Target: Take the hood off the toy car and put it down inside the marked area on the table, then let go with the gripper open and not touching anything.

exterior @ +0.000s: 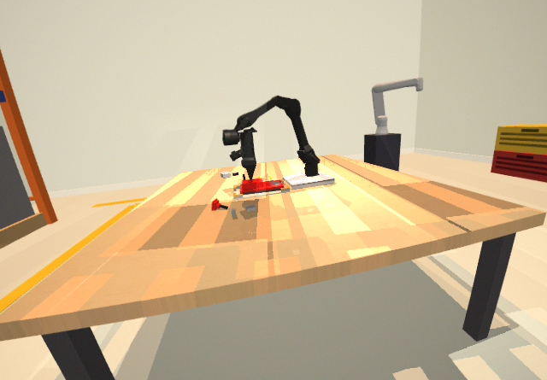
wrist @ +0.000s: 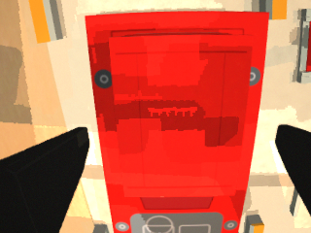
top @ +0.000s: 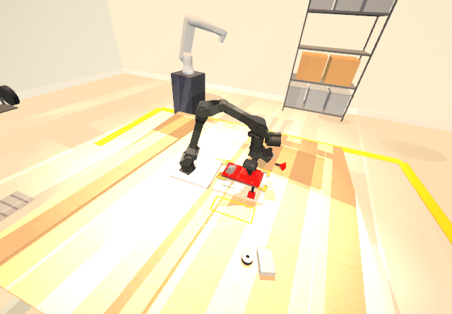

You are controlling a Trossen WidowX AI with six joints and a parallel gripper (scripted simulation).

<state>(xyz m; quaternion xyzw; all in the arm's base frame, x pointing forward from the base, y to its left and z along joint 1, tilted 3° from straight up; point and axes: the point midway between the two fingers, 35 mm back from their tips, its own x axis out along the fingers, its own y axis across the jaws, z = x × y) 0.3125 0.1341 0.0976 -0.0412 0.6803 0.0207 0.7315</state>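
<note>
- A dark, six-joint robot arm (top: 219, 110) reaches from its white base plate (exterior: 308, 179) on a striped, light-wood table (exterior: 353, 217), its wrist pointing straight down over a flat red toy car (top: 242, 173).
- The black parallel-jaw gripper (top: 250, 166) hangs just above the car's front end, its fingers spread almost to their full width and holding nothing.
- In the wrist view the two black fingers stand to either side of the car, apart from its edges; whether the tips touch the table cannot be told.
- The glossy red rectangular hood (wrist: 177, 126) sits in place on the car body, between two small grey round fasteners (wrist: 103, 79) near its far corners; a grey panel (wrist: 176, 224) with outline markings shows at the car's near end.
- The car rests in a low white-and-orange fixture (exterior: 261, 192) just beside the arm's base plate.
- A thin yellow outlined rectangle (top: 232, 209), the marked area, lies on the table near the car's side, in front of it in the top view.
- A small red block with a black peg (top: 251, 192) sits between the car and the marked area; a second red piece with a black stem (top: 281, 165) lies on the table near the car's other side.
- A white block (top: 265, 263) and a small white ring (top: 247, 257) lie well apart from the car, nearer the top camera.
- A pale grey second arm on a dark pedestal (top: 188, 89) and a metal shelving unit (top: 342, 44) with orange and grey boxes stand beyond the table.
</note>
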